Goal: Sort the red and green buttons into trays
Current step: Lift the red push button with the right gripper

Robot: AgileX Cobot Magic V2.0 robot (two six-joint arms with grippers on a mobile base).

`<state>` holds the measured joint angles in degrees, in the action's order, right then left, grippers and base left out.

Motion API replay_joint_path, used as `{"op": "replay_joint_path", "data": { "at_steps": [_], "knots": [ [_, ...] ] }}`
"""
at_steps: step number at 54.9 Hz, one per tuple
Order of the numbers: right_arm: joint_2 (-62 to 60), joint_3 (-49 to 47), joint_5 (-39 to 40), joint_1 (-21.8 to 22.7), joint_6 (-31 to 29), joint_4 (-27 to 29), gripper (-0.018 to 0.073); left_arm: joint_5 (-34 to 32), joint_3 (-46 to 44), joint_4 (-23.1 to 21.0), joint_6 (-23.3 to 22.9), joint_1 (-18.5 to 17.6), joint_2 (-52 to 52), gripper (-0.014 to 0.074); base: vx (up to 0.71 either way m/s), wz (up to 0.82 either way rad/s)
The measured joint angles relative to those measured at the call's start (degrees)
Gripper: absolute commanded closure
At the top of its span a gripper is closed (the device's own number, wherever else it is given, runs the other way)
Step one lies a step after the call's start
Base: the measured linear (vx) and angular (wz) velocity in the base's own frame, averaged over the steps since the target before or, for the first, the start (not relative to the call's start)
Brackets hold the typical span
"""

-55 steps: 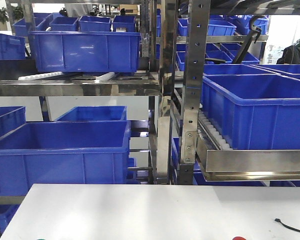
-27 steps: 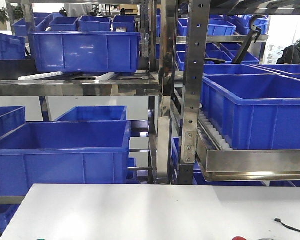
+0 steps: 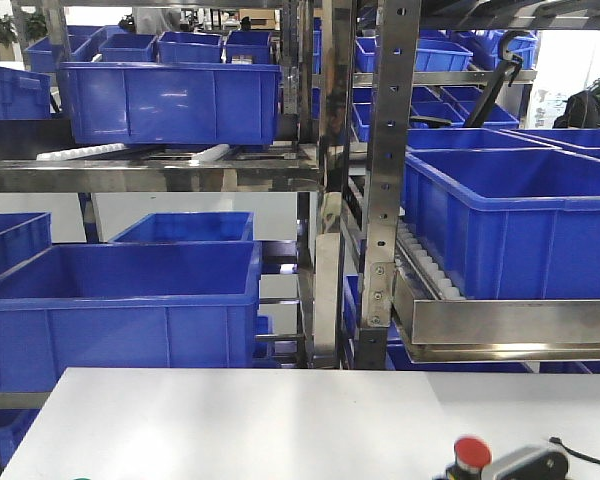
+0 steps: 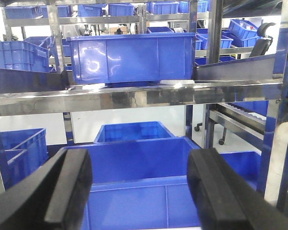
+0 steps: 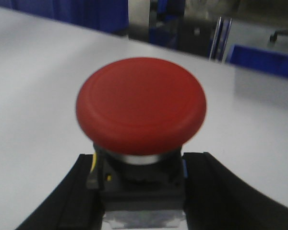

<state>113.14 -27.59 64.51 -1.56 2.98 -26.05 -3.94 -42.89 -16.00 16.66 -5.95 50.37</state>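
The steel shelving rack [image 3: 380, 200] fills most of my front view. It is loaded with deep blue bins [image 3: 120, 310] and stands just behind the far edge of the white bench [image 3: 230, 420]. The bench top is bare toward its left and far edges, which gives me open room to move there.

My left gripper [image 4: 139, 177] appears only in its own wrist view. Its fingers [image 4: 69, 187] are spread wide with nothing between them, and it points at the bins beyond the bench.

My right gripper [image 5: 144, 196] is closed on the black base of the red button [image 5: 140, 105], holding it upright over the near right part of the bench. The right wrist view shows yellow marking on that base. The front view shows only the red cap beside a bit of the gripper body, at the bench's near edge.

A thin black cable [image 3: 580, 455] lies on the bench close to its right edge.
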Motion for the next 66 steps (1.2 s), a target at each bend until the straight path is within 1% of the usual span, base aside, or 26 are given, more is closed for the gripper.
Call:
{"op": "replay_joint_path", "data": {
  "at_steps": [3, 7, 16, 19, 21, 25, 30, 35, 40, 46, 54, 61, 66],
  "knots": [
    [-4.4, 0.0, -1.1, 0.0, 1.2, -0.2, 0.0568, 0.0, 0.0, 0.0, 0.0, 0.0, 0.0, 0.004, 0.0, 0.0],
    [-11.9, 0.0, -5.7, 0.0, 3.2, -0.1, 0.0568, 0.2, 0.0, 0.0, 0.0, 0.0, 0.0, 0.004, 0.0, 0.0],
    [-31.8, 0.3, -24.0, 0.0, 9.0, -0.7, 0.0568, 3.2, 0.0, 0.0, 0.0, 0.0, 0.0, 0.004, 0.0, 0.0],
    [-39.2, 0.5, -29.9, 0.0, 11.6, -2.4, 0.0568, 4.6, 0.0, 0.0, 0.0, 0.0, 0.0, 0.004, 0.0, 0.0],
    [-44.6, 0.5, -35.0, 0.0, 13.9, -4.3, 0.0568, 5.4, 0.0, 0.0, 0.0, 0.0, 0.0, 0.004, 0.0, 0.0],
    [-53.4, 0.7, -42.4, 0.0, 18.1, -7.9, 0.0568, 6.8, 0.0, 0.0, 0.0, 0.0, 0.0, 0.004, 0.0, 0.0],
    [-63.7, 0.8, -50.1, 0.0, 23.4, -12.0, 0.0568, 7.9, 0.0, 0.0, 0.0, 0.0, 0.0, 0.004, 0.0, 0.0],
    [-71.5, 0.8, -55.7, 0.0, 27.8, -15.2, 0.0568, 9.1, 0.0, 0.0, 0.0, 0.0, 0.0, 0.004, 0.0, 0.0],
    [-76.0, 0.9, -59.5, 0.0, 30.4, -17.1, 0.0568, 10.0, 0.0, 0.0, 0.0, 0.0, 0.0, 0.004, 0.0, 0.0],
    [-77.9, 1.0, -62.1, 0.0, 31.2, -17.8, 0.0568, 10.7, 0.0, 0.0, 0.0, 0.0, 0.0, 0.004, 0.0, 0.0],
    [-77.7, 1.2, -62.5, 0.0, 31.3, -18.0, 0.0568, 12.7, 0.0, 0.0, 0.0, 0.0, 0.0, 0.004, 0.0, 0.0],
    [-77.3, 1.2, -62.1, 0.0, 31.5, -18.0, 0.0568, 16.2, 0.0, 0.1, 0.0, 0.0, 0.0, 0.004, 0.0, 0.0],
    [-77.3, 1.2, -61.9, 0.0, 31.5, -18.0, 0.0568, 17.7, 1.6, 0.1, 0.0, 0.0, 0.0, 0.004, 0.0, 0.0]
  ]
}}
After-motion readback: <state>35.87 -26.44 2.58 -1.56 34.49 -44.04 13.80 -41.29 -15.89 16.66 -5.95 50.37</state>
